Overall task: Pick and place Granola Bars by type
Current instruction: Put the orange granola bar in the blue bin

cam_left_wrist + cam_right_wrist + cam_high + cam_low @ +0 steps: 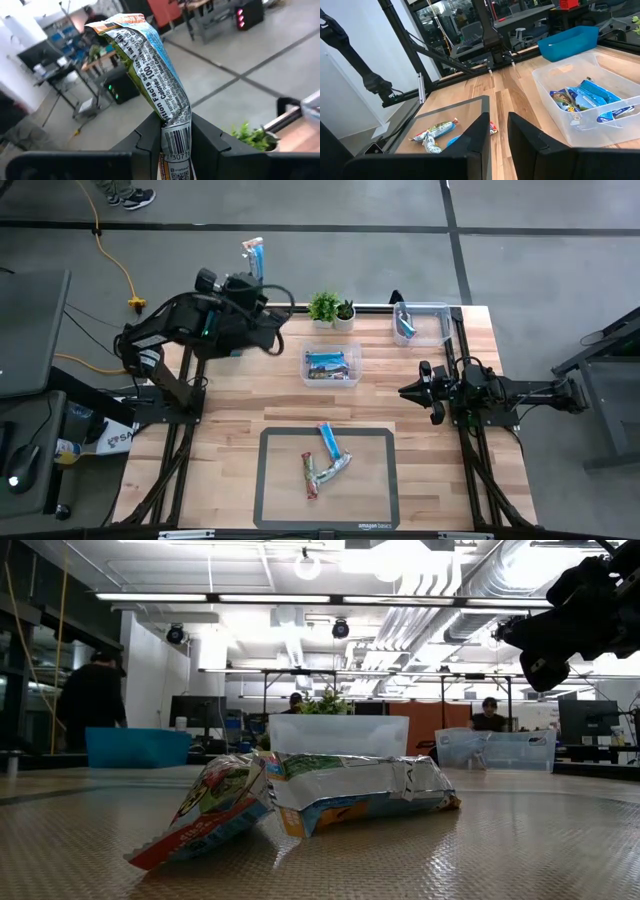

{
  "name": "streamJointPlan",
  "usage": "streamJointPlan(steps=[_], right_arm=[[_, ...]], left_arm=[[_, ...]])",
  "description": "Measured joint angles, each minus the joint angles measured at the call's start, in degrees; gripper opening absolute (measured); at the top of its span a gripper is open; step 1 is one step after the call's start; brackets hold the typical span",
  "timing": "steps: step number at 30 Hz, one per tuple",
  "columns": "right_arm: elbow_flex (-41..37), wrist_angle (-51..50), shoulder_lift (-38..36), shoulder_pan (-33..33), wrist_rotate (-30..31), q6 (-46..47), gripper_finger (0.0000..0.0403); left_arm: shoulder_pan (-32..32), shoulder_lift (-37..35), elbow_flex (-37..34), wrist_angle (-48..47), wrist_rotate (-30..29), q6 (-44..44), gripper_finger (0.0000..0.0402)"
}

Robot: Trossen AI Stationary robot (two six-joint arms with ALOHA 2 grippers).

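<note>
1. My left gripper [252,268] is clenched on a granola bar [155,75], held up beyond the table's [240,405] far edge.
2. My right gripper [408,392] hangs empty, fingers slightly apart, beside the middle clear bin [332,367].
3. Three bars [325,462] lie on the mat [270,480].

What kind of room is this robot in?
Probably a big open workshop or lab office: bare pipes on the ceiling, desks with computer screens, and people working behind the wooden table.
</note>
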Motion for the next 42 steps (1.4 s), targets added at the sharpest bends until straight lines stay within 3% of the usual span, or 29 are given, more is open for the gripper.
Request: streamJointPlan(steps=[12, 19, 24, 31, 42], right_arm=[[0.02, 0.00, 0.00, 0.01, 0.01, 0.00, 0.0047], [0.01, 0.00, 0.00, 0.00, -0.01, 0.00, 0.0050], [0.02, 0.00, 0.00, 0.01, -0.01, 0.00, 0.0047], [0.01, 0.00, 0.00, 0.00, -0.01, 0.00, 0.0052], [0.01, 0.00, 0.00, -0.01, 0.01, 0.00, 0.0047]], left_arm=[[22.85, -0.74, 0.02, 0.02, 13.37, 6.35, 0.0078], [39.49, -0.72, 0.02, 0.02, 33.10, 7.83, 0.0078], [48.61, -0.62, -2.18, 0.01, 43.36, 9.07, 0.0078], [58.00, -2.13, -14.34, 0.00, 56.27, 10.64, 0.0078], [62.65, -5.10, -41.93, 3.93, 62.42, 12.57, 0.0078]])
